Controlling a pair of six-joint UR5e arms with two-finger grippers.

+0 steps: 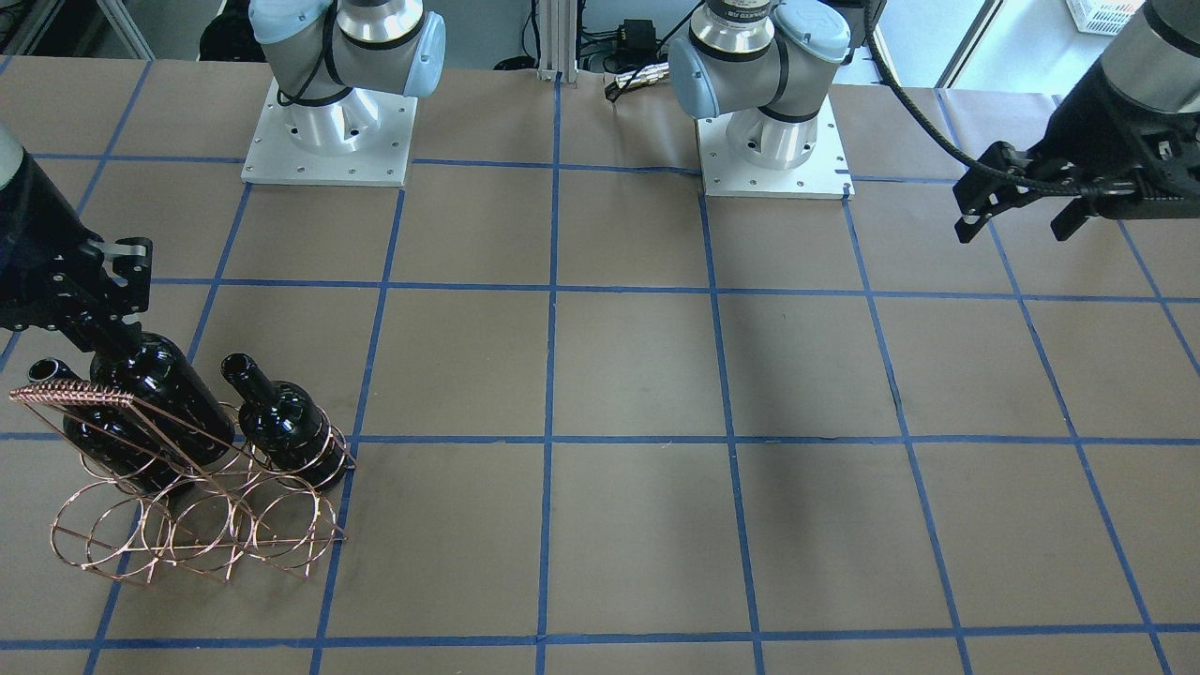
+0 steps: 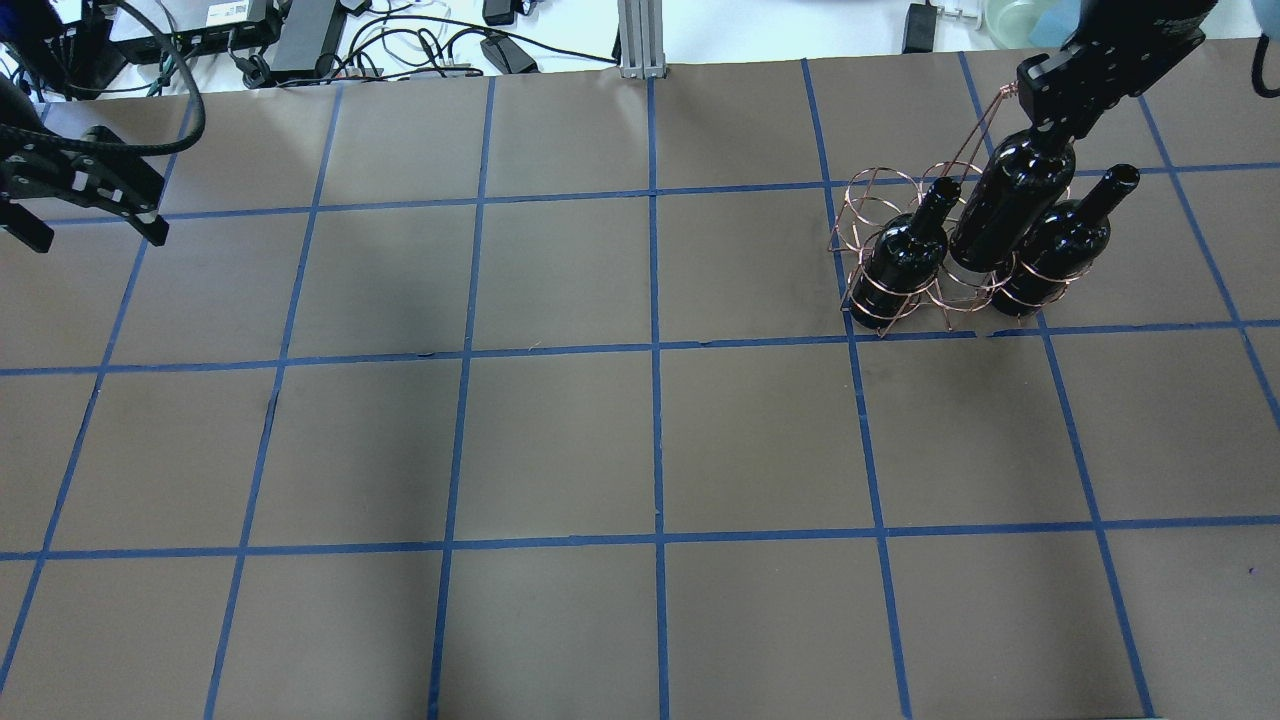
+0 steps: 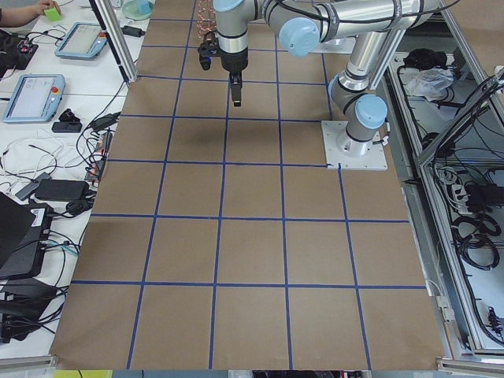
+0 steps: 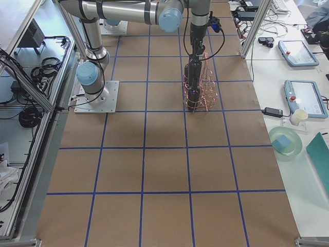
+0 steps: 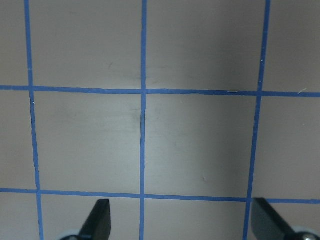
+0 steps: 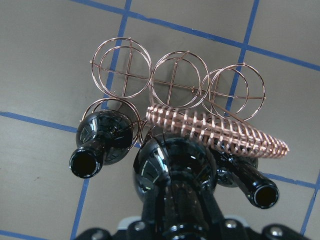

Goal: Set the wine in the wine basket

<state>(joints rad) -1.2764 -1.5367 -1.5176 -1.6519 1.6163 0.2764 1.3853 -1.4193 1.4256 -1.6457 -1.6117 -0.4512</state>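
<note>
Gripping the wine (image 2: 1008,210) by its neck just below the right hand (image 2: 1050,110), upright at the middle ring of the wine basket (image 6: 171,88) between two seated bottles (image 2: 900,262), best lowered slowly, straight, kept off the braided handle (image 6: 220,132) beside the hand; left hand (image 1: 1017,211) spread open, well apart.

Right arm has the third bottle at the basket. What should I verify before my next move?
1. Grip: right hand shut on the neck of the held bottle. Ok.
2. Target: the bottle's base is at the middle ring of the wine basket, between the two seated bottles. Ok.
3. Depth: whether the base is fully down. Cannot tell.
4. Braided handle: it passes right by the held bottle's shoulder; whether they touch, cannot tell.
5. Neighbours: both stand in the outer rings. Ok.
6. Left hand: open, far across the table. Ok.
</note>
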